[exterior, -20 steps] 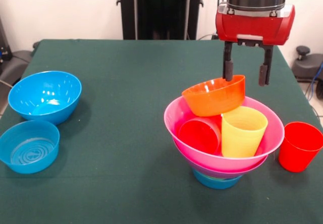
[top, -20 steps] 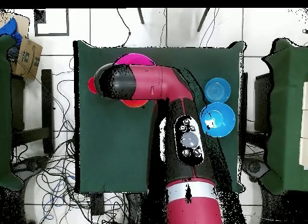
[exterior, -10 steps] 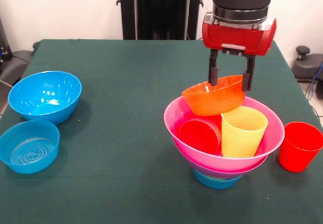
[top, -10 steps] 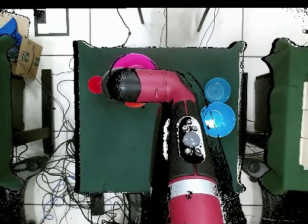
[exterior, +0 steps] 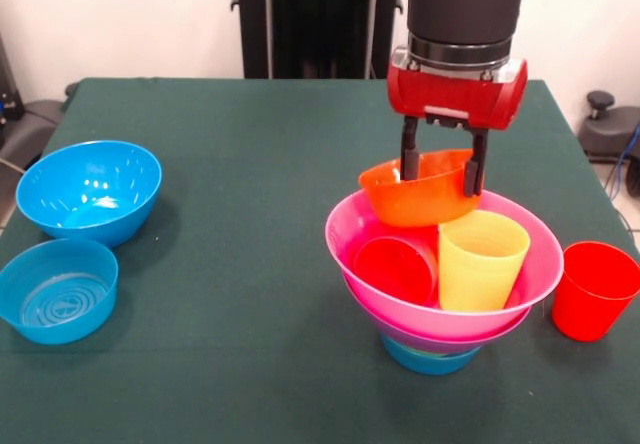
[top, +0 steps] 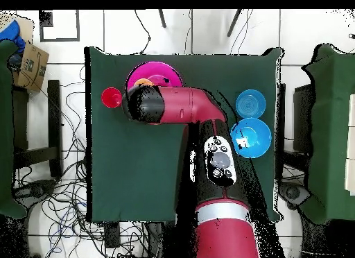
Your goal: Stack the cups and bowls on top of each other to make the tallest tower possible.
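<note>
The tower stands at the front right. A small blue bowl (exterior: 430,360) is its base and the wide pink bowl (exterior: 345,254) sits above it. A red cup (exterior: 395,269) and the yellow cup (exterior: 480,264) lie inside the pink bowl. The orange bowl (exterior: 420,202) rests tilted on them at the back rim. My gripper (exterior: 440,169) hangs open right over the orange bowl, its fingers down at the bowl's rim level. One finger is inside the bowl and the other is by its right edge. In the overhead view the arm (top: 173,106) covers the gripper and part of the pink bowl (top: 165,70).
A second red cup (exterior: 592,289) stands on the cloth right of the tower, also visible as the red cup (top: 111,98) from above. Two blue bowls (exterior: 90,192) (exterior: 57,289) sit at the left edge, seen overhead as blue bowls (top: 249,102) (top: 253,137).
My gripper has moved left and down, from beside the orange bowl's right edge to directly over it, fingers lower. The bowl and cups have not shifted.
</note>
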`<state>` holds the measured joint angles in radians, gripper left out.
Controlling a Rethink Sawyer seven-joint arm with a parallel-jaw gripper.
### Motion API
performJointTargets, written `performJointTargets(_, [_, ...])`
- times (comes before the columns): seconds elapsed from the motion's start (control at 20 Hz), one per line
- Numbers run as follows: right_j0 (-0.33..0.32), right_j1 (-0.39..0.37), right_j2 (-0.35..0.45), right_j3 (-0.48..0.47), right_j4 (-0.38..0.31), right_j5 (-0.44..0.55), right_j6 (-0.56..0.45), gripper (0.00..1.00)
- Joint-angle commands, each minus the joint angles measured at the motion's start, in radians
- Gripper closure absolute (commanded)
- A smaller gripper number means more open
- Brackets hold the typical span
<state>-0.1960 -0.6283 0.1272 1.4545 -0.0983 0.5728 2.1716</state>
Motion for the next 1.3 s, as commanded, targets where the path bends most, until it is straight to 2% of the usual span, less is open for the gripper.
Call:
performJointTargets(0.05, [-0.013,0.08,0.029,0.11,-0.052,-0.091,0.032,0.0])
performJointTargets(0.45, [-0.002,0.068,0.039,0.126,-0.011,-0.085,0.056,0.0])
performJointTargets(0.65, [0.004,0.069,0.036,0.128,-0.017,-0.111,0.062,0.0])
performJointTargets(0.8, [0.034,0.065,-0.008,0.117,-0.036,-0.164,0.099,0.0])
performJointTargets(0.85, [0.043,0.064,-0.021,0.118,-0.026,-0.171,0.112,1.0])
performJointTargets(1.0, [0.054,0.063,-0.033,0.113,-0.018,-0.163,0.127,1.0])
performJointTargets(1.1, [0.057,0.058,-0.025,0.101,-0.008,-0.099,0.101,1.0])
performJointTargets(1.3, [0.061,0.051,-0.021,0.103,0.016,-0.091,0.112,1.0])
